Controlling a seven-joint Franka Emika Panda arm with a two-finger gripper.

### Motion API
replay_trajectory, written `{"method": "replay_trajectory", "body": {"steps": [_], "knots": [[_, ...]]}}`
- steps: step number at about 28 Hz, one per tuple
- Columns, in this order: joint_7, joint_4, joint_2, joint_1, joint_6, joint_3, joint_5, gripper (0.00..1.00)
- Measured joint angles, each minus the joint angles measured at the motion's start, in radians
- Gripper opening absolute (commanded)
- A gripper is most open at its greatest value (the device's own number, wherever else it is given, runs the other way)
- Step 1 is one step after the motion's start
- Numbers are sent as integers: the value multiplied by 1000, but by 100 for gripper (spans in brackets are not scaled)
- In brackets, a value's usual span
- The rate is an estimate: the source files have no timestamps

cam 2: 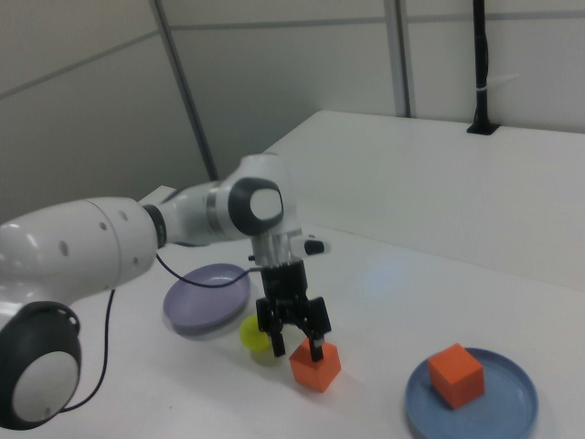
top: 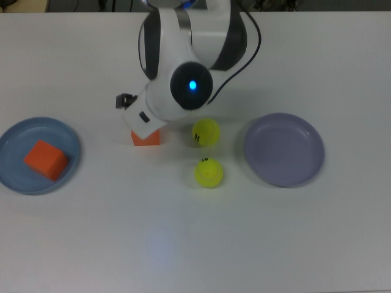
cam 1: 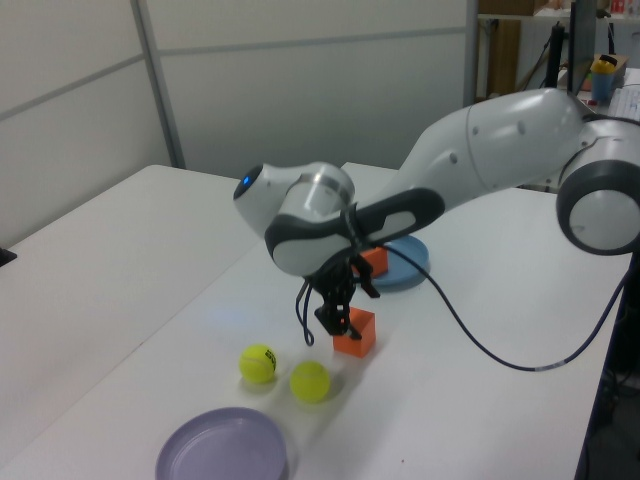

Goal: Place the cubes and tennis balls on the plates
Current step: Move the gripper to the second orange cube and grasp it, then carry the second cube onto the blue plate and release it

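One orange cube [top: 46, 160] lies on the light blue plate [top: 17, 139] at the top view's left. The other cube [top: 144, 138] sits on the table, half hidden under the arm in the top view. In the right view my gripper [cam 2: 294, 344] stands open just above this cube [cam 2: 315, 365], one finger over its top, the other off to its left. Two tennis balls [top: 206, 132] [top: 209, 172] rest on the table between the cube and the lavender plate [top: 284, 149], which holds nothing.
The arm's white wrist and black cable [cam 1: 470, 335] hang over the table's middle. The table's edge runs along the left view's right. A black post [cam 2: 482, 64] stands at the back in the right view.
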Motion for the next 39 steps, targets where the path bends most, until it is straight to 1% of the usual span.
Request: {"method": "replay_trajectory", "body": {"steps": [4,5,6,7,8,9,10,13,17,20,22,28,30,31,32,33,34,39], "knots": [[13,0,47,-1,59,-6,-20,100],[16,0,59,-2,73,-7,-31,96],[18,0,65,-3,80,-7,-38,76],[19,0,70,-4,86,-7,-44,51],[19,0,74,-5,91,-8,-48,32],[20,0,76,-6,94,-8,-50,1],[20,0,77,-8,98,-8,-50,0],[20,7,77,-10,106,-9,-50,0],[22,30,73,-18,114,-18,-50,0],[20,60,60,-56,114,-26,-50,0],[4,69,48,-89,114,-27,-50,0],[-74,73,25,-222,114,-29,-50,0],[-87,71,26,-246,114,-29,-51,1],[-92,70,27,-255,114,-29,-53,6],[-98,69,28,-264,114,-29,-55,30],[-102,67,29,-272,114,-29,-57,58],[-102,67,30,-277,114,-29,-57,100],[-102,64,34,-291,125,-29,-56,100]]}}
